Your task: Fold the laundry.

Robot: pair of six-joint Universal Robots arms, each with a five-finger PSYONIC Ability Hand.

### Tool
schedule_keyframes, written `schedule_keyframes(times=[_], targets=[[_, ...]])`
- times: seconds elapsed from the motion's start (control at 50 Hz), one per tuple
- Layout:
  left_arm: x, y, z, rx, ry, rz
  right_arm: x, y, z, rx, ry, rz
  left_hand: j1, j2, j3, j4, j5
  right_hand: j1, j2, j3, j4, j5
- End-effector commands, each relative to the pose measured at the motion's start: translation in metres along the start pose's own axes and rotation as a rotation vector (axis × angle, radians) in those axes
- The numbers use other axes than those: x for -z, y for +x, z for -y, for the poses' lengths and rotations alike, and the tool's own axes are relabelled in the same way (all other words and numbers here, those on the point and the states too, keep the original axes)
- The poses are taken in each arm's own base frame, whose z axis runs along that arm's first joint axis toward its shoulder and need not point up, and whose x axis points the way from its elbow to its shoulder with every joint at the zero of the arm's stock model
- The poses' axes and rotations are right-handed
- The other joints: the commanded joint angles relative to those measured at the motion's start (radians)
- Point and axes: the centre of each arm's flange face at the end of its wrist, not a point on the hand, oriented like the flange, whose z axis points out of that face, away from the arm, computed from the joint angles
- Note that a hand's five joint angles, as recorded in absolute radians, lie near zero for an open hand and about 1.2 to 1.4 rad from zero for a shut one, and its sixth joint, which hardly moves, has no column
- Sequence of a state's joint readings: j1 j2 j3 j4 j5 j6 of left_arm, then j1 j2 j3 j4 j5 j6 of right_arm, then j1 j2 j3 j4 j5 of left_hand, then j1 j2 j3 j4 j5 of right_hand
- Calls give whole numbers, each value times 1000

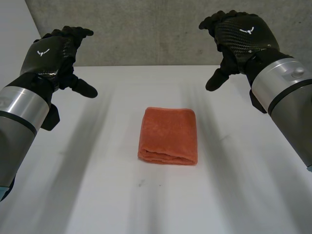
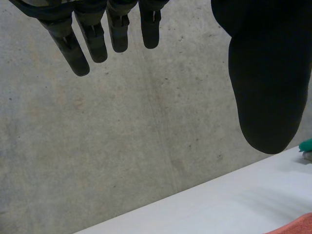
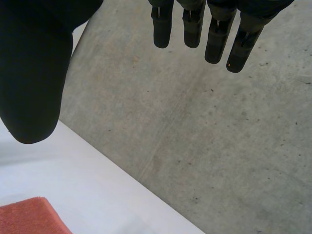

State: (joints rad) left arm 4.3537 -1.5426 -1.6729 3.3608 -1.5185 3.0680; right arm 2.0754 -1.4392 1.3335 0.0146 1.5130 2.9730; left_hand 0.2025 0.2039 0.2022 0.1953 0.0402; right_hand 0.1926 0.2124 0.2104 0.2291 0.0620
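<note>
An orange towel (image 1: 168, 135) lies folded into a small thick rectangle in the middle of the white table (image 1: 97, 195). My left hand (image 1: 51, 53) hovers above the table's far left, well clear of the towel, fingers relaxed and holding nothing. My right hand (image 1: 239, 36) hovers at the far right, likewise open and empty. In the left wrist view my left hand's fingers (image 2: 83, 39) and thumb (image 2: 268, 83) hang spread, with a corner of the towel (image 2: 297, 225) below the thumb. In the right wrist view my right hand's thumb (image 3: 34, 78) stands above a towel corner (image 3: 29, 217).
A grey concrete wall (image 1: 146, 34) rises right behind the table's far edge. A small green thing (image 2: 307, 145) peeks in beside my left thumb at the table's edge.
</note>
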Motion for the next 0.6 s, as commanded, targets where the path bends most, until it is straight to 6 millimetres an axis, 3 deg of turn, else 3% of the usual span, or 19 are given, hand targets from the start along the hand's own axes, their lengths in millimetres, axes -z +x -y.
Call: schedule_keyframes(times=[0.02,0.6], targets=[[-3,-1,-5,18,2,-19,-1,-13,-10,36,-65,63,-27,-29,-27,-20,-39,-18,-38,-36,-55,-62],[-3,-1,-5,18,2,-17,-2,-14,-16,81,-84,64,-27,-29,-27,-20,-39,-18,-38,-36,-55,-62]])
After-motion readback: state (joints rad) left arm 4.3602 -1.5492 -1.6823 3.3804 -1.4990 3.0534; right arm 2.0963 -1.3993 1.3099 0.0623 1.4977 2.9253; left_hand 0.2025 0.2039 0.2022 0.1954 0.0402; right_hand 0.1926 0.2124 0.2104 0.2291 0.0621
